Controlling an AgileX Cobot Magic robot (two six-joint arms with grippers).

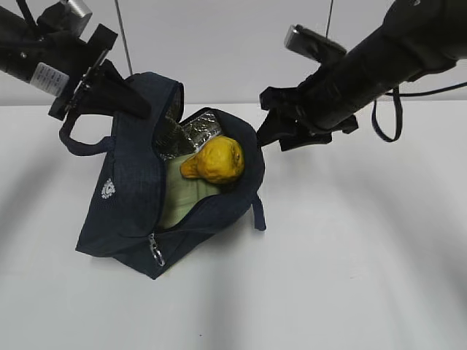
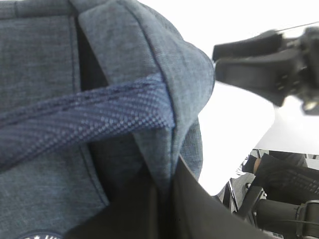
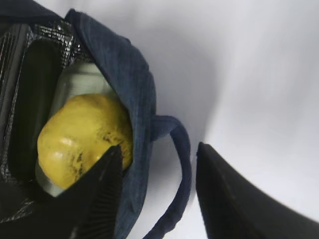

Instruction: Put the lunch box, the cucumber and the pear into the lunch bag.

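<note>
Your left gripper [image 1: 128,98] reaches in from the upper left, pinched on the lunch bag [image 1: 124,197] rim (holding it agape), while your right gripper [image 3: 157,194] angles down beside it, fingers apart and empty, the pear [image 1: 217,160] resting inside on the lunch box [image 1: 182,200]

You look down at a plain white table [image 1: 350,255] with a matte top, soft grey shadows spread across it under even, diffuse light. Behind its far edge you see a pale wall [image 1: 219,44], with two thin dark cords [image 1: 124,36] hanging straight down before it.
</note>
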